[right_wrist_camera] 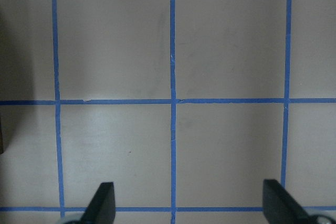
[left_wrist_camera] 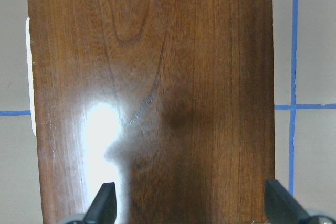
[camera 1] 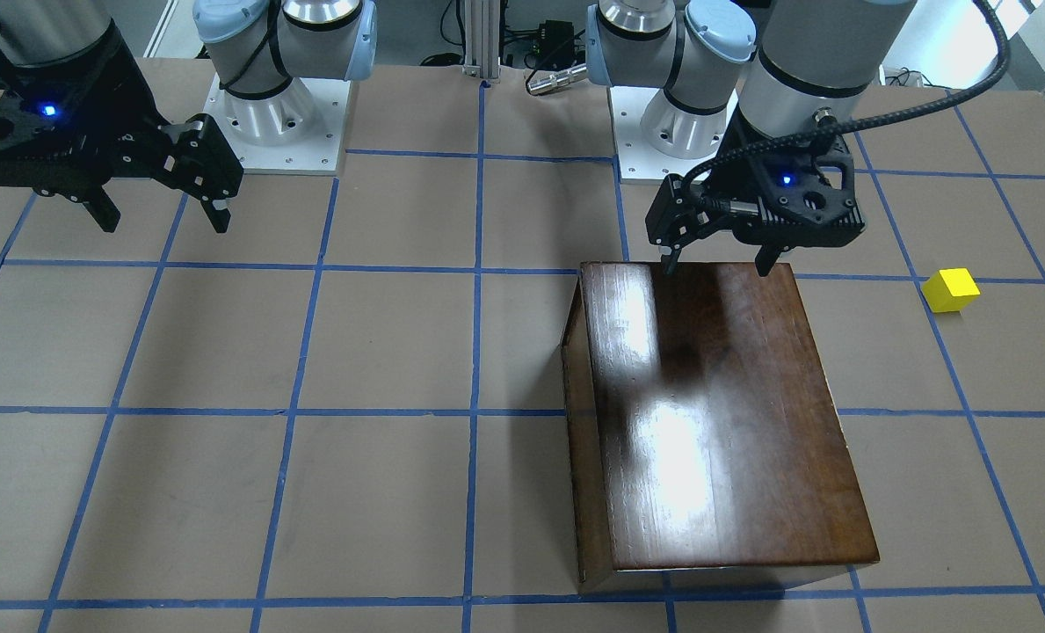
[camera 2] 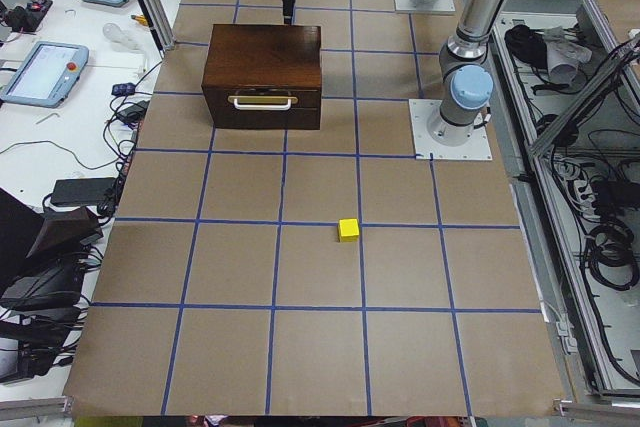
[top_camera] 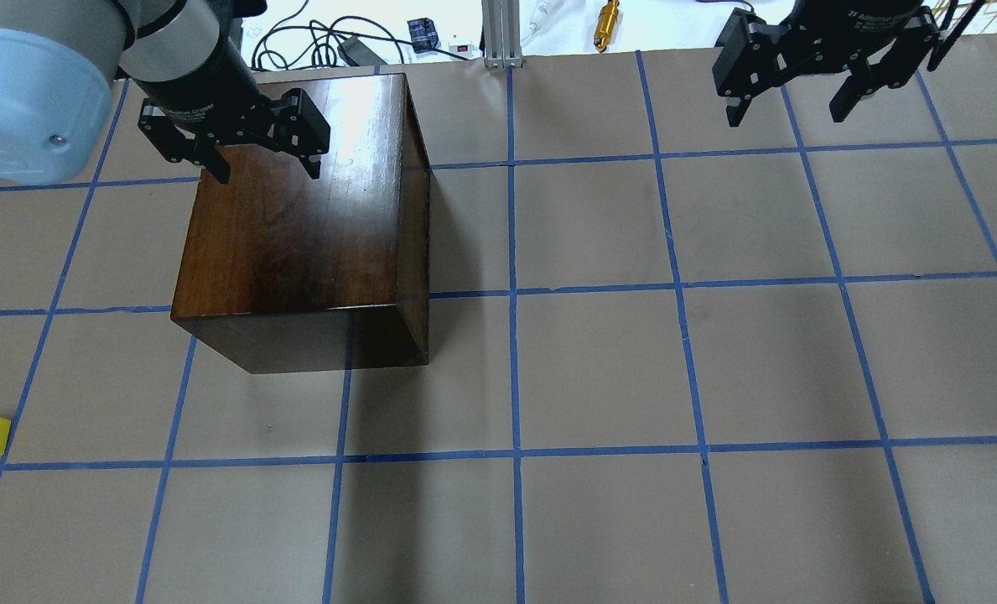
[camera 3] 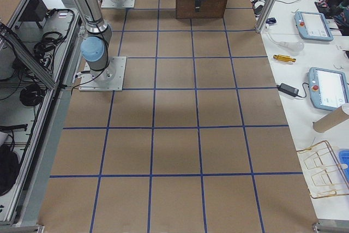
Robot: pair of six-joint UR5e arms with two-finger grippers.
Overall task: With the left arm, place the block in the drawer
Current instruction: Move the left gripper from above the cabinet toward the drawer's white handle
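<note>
Left arm [camera 1: 803,79] and right arm [camera 1: 39,26]: silver-grey tubes with black bands are noted, and pale blue joint caps [camera 1: 720,31] are fitted. Each base is fixed to a pale mounting plate [camera 1: 329,132] dotted with small screws. Left tool [camera 1: 717,264] and right tool [camera 1: 164,220] are black, skeletal and two-fingered, each marked by a blue light [camera 1: 786,180]. A black cable [camera 1: 926,105] is seen at each wrist. White lettering on the black wrist collars [top_camera: 192,96] is illegible.

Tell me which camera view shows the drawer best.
Exterior left: only there do the shut drawer front and its pull face the camera. The others show at most the box top, its sides or the pull's edge.
</note>
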